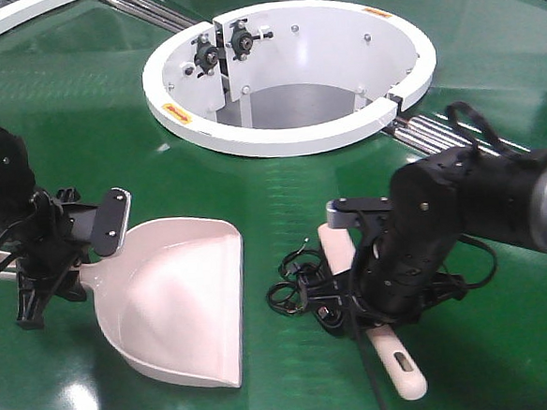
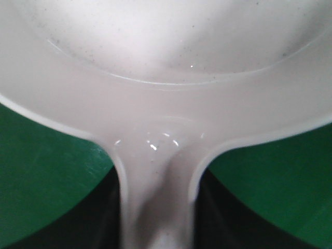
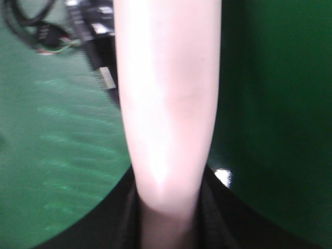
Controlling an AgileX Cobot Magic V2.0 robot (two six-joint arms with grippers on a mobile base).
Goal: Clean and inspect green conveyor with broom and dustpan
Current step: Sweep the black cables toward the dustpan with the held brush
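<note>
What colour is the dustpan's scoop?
Pale beige-pink; the dustpan shows best in the exterior front-facing view.

- Grey floor [image 1: 295, 105] – a plain, dull patch seen down through the round opening in the middle of the green conveyor [image 1: 281, 181].
- Two black fittings [image 1: 240, 41] with small spokes, side by side on the inner white wall of that opening, one on either side of a narrow vertical seam.
- Orange labels [image 1: 377, 12], one on the far rim of the ring and one on the near-left rim; the print is too small to read.
- Small dark screw heads [image 1: 367, 38] dotted along the inner wall.
- A tangle of thin black cable [image 1: 289, 293] lying looped on the belt – where it leads cannot be told.
</note>
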